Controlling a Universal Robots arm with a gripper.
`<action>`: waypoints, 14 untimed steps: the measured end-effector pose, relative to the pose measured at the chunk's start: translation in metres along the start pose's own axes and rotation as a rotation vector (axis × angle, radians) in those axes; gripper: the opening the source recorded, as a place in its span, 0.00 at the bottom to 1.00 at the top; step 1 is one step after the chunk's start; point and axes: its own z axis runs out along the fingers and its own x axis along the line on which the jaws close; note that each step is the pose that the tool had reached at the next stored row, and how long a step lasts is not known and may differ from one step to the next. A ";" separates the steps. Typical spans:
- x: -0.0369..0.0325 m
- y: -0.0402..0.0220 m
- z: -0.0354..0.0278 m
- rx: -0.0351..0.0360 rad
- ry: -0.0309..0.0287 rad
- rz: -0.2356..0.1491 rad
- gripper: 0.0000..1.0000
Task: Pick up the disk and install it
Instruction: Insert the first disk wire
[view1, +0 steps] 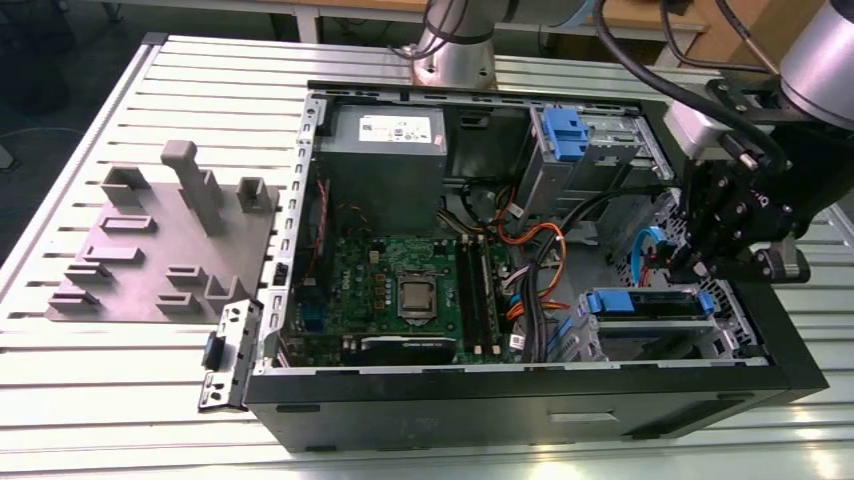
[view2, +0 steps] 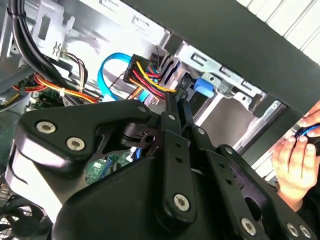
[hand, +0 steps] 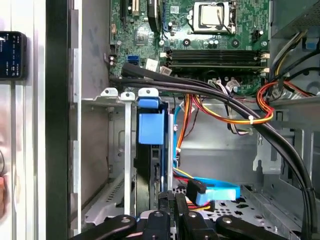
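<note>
Now, in the exterior view, an open computer case (view1: 534, 385) lies on a slatted metal table (view1: 134, 400). The disk (view1: 650, 304) sits in the drive cage at the case's corner toward the exterior view's right, its blue bracket facing up. The gripper (view1: 697, 266) hangs just above and beside that cage, close to the bracket; from this angle I cannot tell whether it touches it. Across the case are the green motherboard (view1: 400, 290) and the grey power supply (view1: 387, 135), with a second blue bracket (view1: 566, 135) in the upper bay. A grey fixture plate (view1: 147, 255) rests on the table at the exterior view's left, right beside the case.

In the second wrist view, the gripper's (view2: 176, 102) black linkages fill the foreground and its two fingers (view2: 170, 112) run side by side, drawn narrow with nothing seen between them. Their tips point at a bundle of red, yellow and black wires (view2: 147, 80), with the blue bracket of the disk (view2: 202, 86) just beside them. A person's hand (view2: 295, 165) shows outside the case wall.

In the first wrist view, the disk (hand: 150, 129) stands on edge in its metal cage (hand: 112, 150), blue bracket toward the motherboard (hand: 210, 40). The gripper (hand: 171, 202) lines up with the disk's near edge, fingers pressed close together. A blue data cable (hand: 215, 192) lies just beside them, and a phone (hand: 12, 55) rests outside the case.
</note>
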 end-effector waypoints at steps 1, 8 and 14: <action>0.0015 0.0013 0.0002 0.0030 0.0001 0.000 0.16; 0.0095 0.0127 0.0023 0.0474 -0.0004 0.002 0.16; 0.0095 0.0196 0.0036 0.0859 -0.0009 0.004 0.16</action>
